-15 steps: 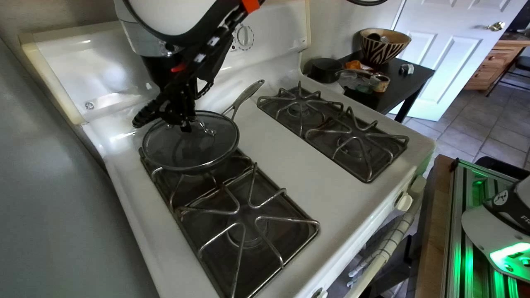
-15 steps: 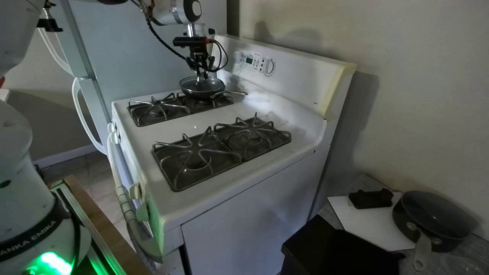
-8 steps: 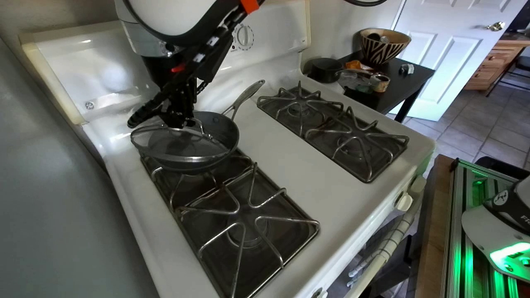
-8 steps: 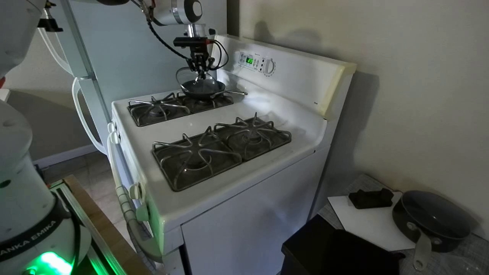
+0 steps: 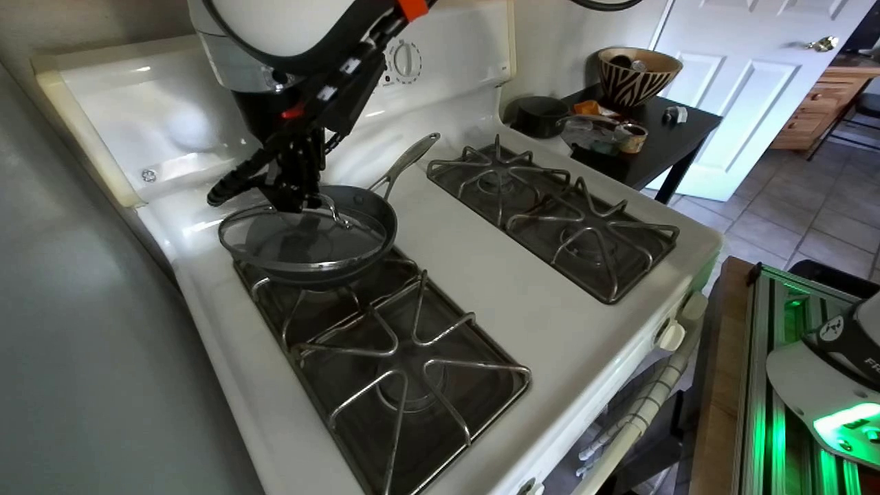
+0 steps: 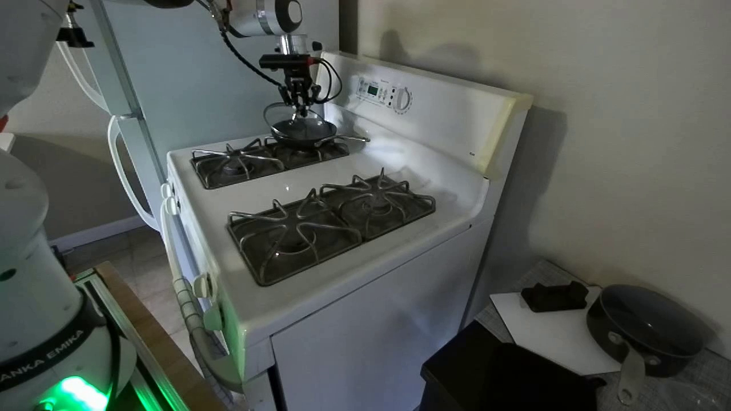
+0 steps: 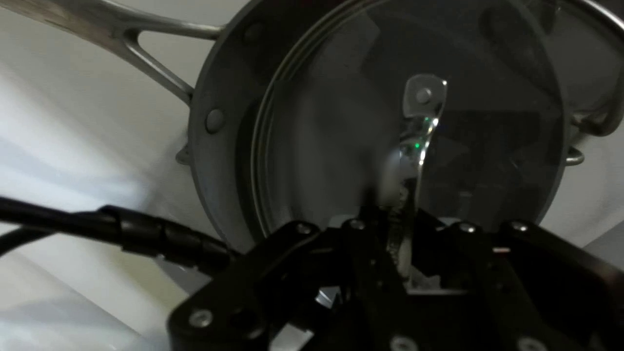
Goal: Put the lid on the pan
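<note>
Glass lid point(image 5: 302, 237) right below the fingers point(image 7: 368, 239), held aslant and off-centre over the frying pan point(image 7: 214, 170). Fingers pinching its strap handle point(image 7: 412, 161), one on each side of the metal. Raised edge jutting past the pan, across the fingers from the pan's handle point(image 5: 412, 152); opposite edge dipped inside the pan's rim, with a crescent of interior uncovered. Cannot tell touching from near at that low edge.

Step in hand, by judgement: lining up the lid for seating, most of the way along. Next, probably: level the lid beneath the fingers, ease it toward the pan's handle, lower to contact all round, and only then spread the fingers and rise clear. Risk in an early release at this tilt: a slide off the rim.

Lid of clear, faintly domed glass, bound in a thin metal band; strap arched and shiny, fixed through a flat riveted tab. Pan below the fingers shallow, round, dull dark grey inside, with rivet heads; handle slim, grey, forked at the root. Lower, under the pan, burner grates point(image 5: 347, 351) of bent metal rods.
</note>
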Robot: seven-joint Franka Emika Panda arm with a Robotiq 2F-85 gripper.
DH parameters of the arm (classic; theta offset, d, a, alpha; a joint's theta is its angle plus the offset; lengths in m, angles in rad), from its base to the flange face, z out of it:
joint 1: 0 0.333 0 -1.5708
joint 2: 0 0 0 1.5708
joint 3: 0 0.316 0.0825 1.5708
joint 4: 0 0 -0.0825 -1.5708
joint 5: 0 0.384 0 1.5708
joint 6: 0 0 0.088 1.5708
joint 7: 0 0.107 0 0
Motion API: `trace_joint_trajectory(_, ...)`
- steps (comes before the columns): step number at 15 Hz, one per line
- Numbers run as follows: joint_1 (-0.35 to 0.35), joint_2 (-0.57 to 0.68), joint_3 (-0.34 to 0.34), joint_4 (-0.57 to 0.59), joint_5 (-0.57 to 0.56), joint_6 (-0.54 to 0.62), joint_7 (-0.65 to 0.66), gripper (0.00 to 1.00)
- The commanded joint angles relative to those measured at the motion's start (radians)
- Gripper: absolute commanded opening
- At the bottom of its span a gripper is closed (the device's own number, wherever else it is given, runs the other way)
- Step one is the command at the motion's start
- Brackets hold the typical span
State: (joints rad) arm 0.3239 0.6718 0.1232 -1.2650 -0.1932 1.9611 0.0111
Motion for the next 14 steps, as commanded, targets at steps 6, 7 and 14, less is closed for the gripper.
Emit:
trace_joint_trajectory(6, 0.033, -0.007, -0.019, 0.039, -0.064, -0.046, -0.019, 0.00)
trace_joint_trajectory(7, 0.039, -0.007, -0.023, 0.040, -0.080, -0.047, -0.017, 0.00)
trace_joint_trajectory(14, 0.077, -0.012, -0.043, 0.016, -0.206, -0.026, -0.004, 0.00)
